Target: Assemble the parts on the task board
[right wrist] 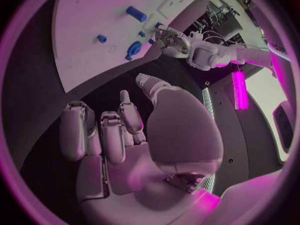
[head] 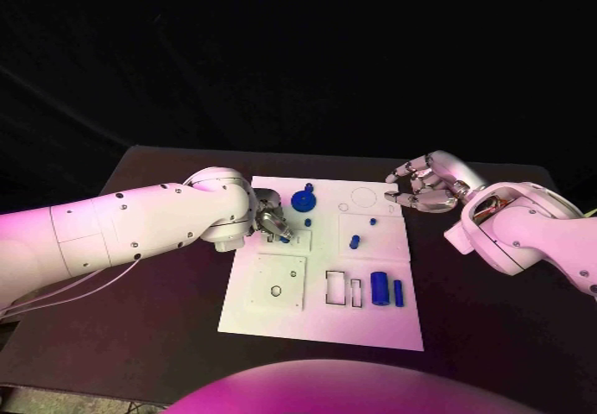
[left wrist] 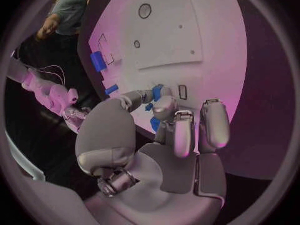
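The white task board (head: 326,297) lies in the middle of the black table. My left hand (head: 270,226) is low over the board's left side and pinches a small blue part (left wrist: 156,91) between thumb and a finger, next to a small rectangular slot (left wrist: 182,92). A round blue part (head: 304,202) stands just beyond that hand. Two small blue parts (head: 355,241) stand mid-board. A blue cylinder (head: 380,287) and a thin blue bar (head: 399,292) lie at the near right. My right hand (head: 423,188) hovers off the board's far right corner, fingers loosely bent, holding nothing.
Empty outlines and holes mark the board: a square plate with a hole (head: 280,283) at the near left, rectangular slots (head: 337,287) beside the cylinder, round outlines (head: 365,197) at the far right. Bare black table (head: 162,310) surrounds the board.
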### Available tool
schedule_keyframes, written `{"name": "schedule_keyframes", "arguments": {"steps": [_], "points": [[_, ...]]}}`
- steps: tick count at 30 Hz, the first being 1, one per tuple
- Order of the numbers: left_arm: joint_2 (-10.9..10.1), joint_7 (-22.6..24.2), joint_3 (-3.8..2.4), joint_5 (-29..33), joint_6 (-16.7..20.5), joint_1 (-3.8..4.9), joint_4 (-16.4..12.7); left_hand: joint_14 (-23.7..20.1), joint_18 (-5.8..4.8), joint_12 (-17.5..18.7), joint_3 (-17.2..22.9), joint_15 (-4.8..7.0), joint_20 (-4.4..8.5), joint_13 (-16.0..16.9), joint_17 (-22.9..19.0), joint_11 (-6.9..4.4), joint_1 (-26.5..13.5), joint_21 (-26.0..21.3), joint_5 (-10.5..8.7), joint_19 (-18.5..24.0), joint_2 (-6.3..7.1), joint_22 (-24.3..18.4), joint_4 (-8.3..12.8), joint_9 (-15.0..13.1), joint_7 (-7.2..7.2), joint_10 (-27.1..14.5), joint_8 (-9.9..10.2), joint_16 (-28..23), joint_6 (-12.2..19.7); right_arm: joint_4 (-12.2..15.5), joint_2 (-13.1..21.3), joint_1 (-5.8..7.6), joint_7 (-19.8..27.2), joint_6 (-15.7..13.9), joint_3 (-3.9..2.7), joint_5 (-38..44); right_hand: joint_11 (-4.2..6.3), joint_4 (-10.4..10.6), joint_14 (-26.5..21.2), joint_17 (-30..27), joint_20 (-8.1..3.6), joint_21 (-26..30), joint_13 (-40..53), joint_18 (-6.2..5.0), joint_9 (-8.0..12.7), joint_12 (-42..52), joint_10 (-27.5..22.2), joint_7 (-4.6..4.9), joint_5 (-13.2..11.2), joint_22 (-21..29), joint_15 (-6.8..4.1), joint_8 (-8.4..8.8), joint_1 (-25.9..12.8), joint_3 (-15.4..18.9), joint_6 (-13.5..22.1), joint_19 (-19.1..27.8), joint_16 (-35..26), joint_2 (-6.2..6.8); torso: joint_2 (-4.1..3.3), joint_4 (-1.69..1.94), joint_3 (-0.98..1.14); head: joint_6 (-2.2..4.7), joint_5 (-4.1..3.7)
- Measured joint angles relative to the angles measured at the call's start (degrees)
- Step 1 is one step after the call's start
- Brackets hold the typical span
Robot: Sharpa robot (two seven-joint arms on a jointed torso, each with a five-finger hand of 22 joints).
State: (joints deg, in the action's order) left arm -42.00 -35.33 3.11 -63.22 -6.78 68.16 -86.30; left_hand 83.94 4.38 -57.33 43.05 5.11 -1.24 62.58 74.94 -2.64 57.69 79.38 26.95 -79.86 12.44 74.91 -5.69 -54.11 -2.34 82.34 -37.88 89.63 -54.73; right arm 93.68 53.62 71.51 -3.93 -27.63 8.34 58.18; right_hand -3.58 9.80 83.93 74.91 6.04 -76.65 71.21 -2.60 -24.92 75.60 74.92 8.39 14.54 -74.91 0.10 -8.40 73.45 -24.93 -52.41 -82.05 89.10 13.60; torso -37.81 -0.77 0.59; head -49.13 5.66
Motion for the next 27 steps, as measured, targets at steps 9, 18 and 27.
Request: {"name": "schedule_keyframes", "arguments": {"steps": [9,18,27], "points": [[0.4,-0.2,-0.02,0.4,-0.6,0.04,0.7,0.0,0.00,0.1,0.0,0.00,-0.21,-0.2,0.0,0.06,-1.7,0.0,-3.60,-0.2,0.03,0.0,0.0,0.7,0.64,0.3,0.0,0.0,-0.6,0.0,0.0,-0.01,0.0,0.0,0.00,0.0,0.00,0.2,0.2,0.0,0.00,0.2,0.0,0.00,0.0,0.0,0.0,0.00,0.0,0.0,-0.21,0.00,0.0,-0.2,0.0,0.0,0.0,0.00,0.07,-0.01,0.03,-0.04,0.03],[0.8,-0.6,-0.02,0.4,-1.0,0.07,1.1,0.2,0.00,0.1,3.8,0.21,-0.19,-0.3,0.0,-0.01,-3.7,0.0,-8.69,-0.2,1.07,0.0,3.7,1.6,1.68,0.4,0.3,0.0,-1.6,0.0,0.0,-0.02,0.0,0.0,0.00,-0.1,0.00,0.2,0.2,0.0,0.00,0.2,-0.1,0.00,-0.1,0.0,0.0,-0.11,0.0,0.0,-0.21,-0.23,0.0,-0.2,-0.1,0.0,0.0,-0.03,0.08,-0.01,0.03,0.08,-0.03],[1.0,-0.8,-0.04,0.5,-1.0,0.10,1.5,0.0,0.00,-0.1,2.7,0.41,0.01,-0.2,0.0,-0.01,-4.0,-0.2,-13.19,-0.4,1.38,0.0,2.7,2.1,2.09,0.4,0.4,0.0,-2.0,0.0,0.0,-0.03,0.0,0.0,0.00,-0.1,0.00,0.3,0.2,0.0,0.00,0.5,-0.2,0.00,-0.3,0.0,0.0,-0.19,-0.6,0.0,-0.21,-0.23,-0.7,-0.3,-0.2,0.0,0.0,0.20,0.07,-0.03,0.03,0.22,-0.09]]}}
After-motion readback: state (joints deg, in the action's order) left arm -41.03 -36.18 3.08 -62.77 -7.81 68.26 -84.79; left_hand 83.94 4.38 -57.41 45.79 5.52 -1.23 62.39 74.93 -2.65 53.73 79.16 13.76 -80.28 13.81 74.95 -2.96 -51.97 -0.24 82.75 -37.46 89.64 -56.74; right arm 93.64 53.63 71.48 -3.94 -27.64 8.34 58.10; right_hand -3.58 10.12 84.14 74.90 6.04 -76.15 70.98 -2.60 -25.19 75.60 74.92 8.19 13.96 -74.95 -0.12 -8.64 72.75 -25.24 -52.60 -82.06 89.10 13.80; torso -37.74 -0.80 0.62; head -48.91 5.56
